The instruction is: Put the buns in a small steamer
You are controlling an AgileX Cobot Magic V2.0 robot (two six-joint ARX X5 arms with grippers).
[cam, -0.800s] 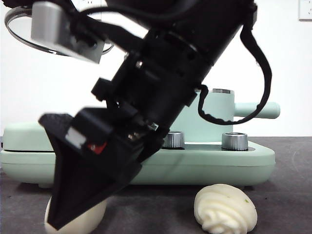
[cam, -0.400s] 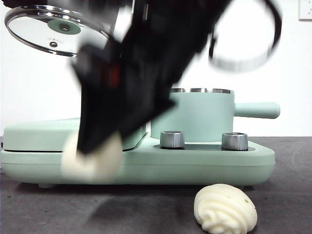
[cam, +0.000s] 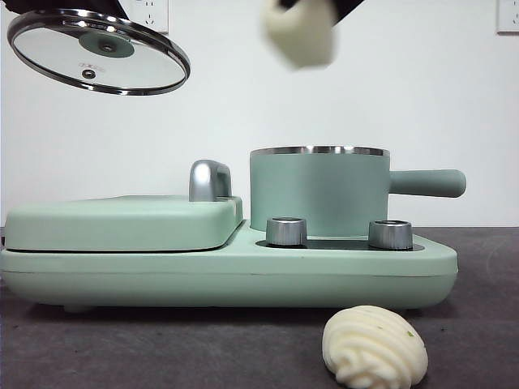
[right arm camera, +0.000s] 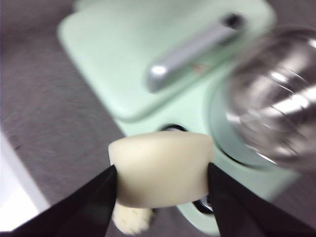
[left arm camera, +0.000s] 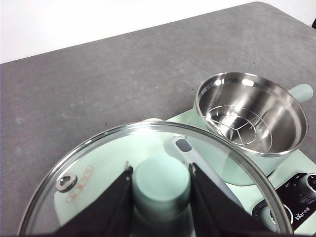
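Uncovered steamer (cam: 316, 188) mouth, lid (cam: 99, 52) aside

The smooth bun (cam: 302, 32), off-white and blocky, hangs high in the air, apparently above the steamer (cam: 319, 190). The swirled bun (cam: 374, 347), cream with a green fleck, lies on the surface in front. The steamer stands open, mint-green, steel-rimmed, its lid (cam: 99, 50) held aloft, tilted.
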